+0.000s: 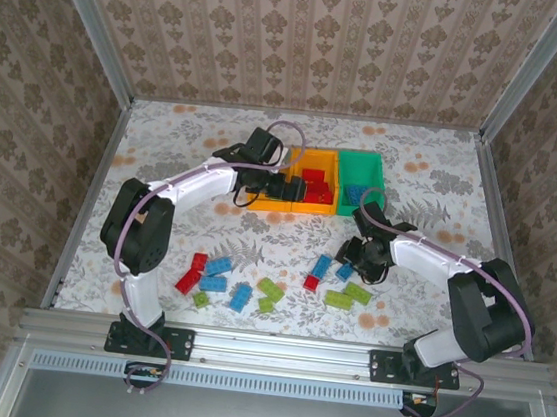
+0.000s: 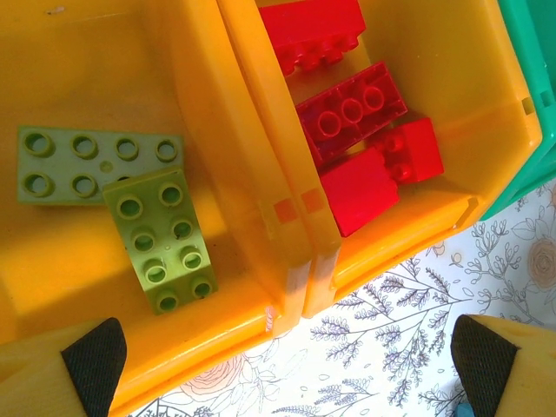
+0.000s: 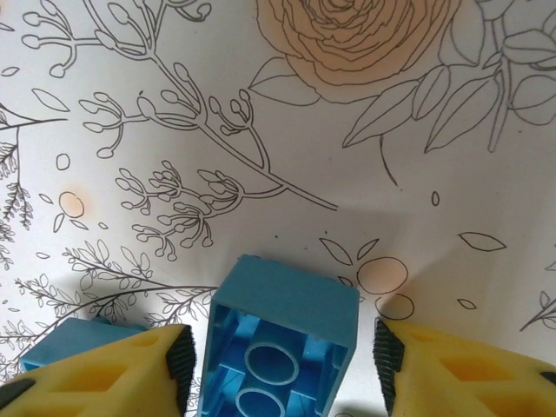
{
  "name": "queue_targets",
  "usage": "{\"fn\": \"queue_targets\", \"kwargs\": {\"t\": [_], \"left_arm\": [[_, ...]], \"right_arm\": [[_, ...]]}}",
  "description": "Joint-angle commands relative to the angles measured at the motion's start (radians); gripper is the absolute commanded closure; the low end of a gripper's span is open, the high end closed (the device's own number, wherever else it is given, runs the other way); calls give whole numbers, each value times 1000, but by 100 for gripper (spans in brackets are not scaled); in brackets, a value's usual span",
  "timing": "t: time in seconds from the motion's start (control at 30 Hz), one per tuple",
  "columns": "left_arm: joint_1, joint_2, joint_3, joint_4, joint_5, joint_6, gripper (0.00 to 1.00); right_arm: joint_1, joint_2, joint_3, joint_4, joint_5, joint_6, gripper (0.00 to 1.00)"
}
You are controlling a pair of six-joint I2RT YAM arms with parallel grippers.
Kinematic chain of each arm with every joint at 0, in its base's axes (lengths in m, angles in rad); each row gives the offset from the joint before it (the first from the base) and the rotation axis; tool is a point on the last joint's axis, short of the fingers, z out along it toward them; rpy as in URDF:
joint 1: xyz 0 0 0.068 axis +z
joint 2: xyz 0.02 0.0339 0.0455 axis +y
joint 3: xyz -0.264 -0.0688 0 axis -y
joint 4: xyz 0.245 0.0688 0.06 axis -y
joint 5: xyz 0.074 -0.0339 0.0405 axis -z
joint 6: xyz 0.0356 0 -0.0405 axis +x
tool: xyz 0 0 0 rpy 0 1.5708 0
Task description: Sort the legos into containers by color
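Our right gripper (image 3: 282, 369) stands partly open astride a blue lego (image 3: 280, 300) whose hollow underside faces the wrist camera, above the flowered table (image 3: 261, 130). The brick sits squarely between the pads, with a thin gap at 3 and at 9 o'clock. A second blue lego (image 3: 74, 340) lies at 9 o'clock, just beyond that finger. Our left gripper (image 2: 287, 369) is spread wide and empty over the adjoining walls of two orange bins. Lime legos (image 2: 156, 239) lie at 10 o'clock in the first orange bin (image 2: 87, 78). Red legos (image 2: 352, 109) lie at 1 o'clock in the second orange bin (image 2: 469, 78). The green bin (image 2: 526, 52) is at 2 o'clock.
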Motion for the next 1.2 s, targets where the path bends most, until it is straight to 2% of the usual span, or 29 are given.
{"fn": "queue_targets", "kwargs": {"t": [0.0,0.4,0.7,0.8,0.93,1.17], "left_arm": [[6,-37,-14,6,-4,26,0],[-13,-59,-34,-11,-28,57,0],[-128,-69,-23,-98,-104,165,0],[-177,-65,-25,-118,-112,165,0],[-220,-49,-31,-123,-64,119,0],[-318,28,18,-179,-52,78,2]], "right_arm": [[0,10,-11,0,-5,8,45],[-27,-14,92,-70,48,-72,70],[-142,-4,347,-108,155,-207,70],[-176,66,449,-93,177,-258,70],[-199,216,597,-100,183,-328,68],[-212,388,742,-96,195,-340,64]]}}
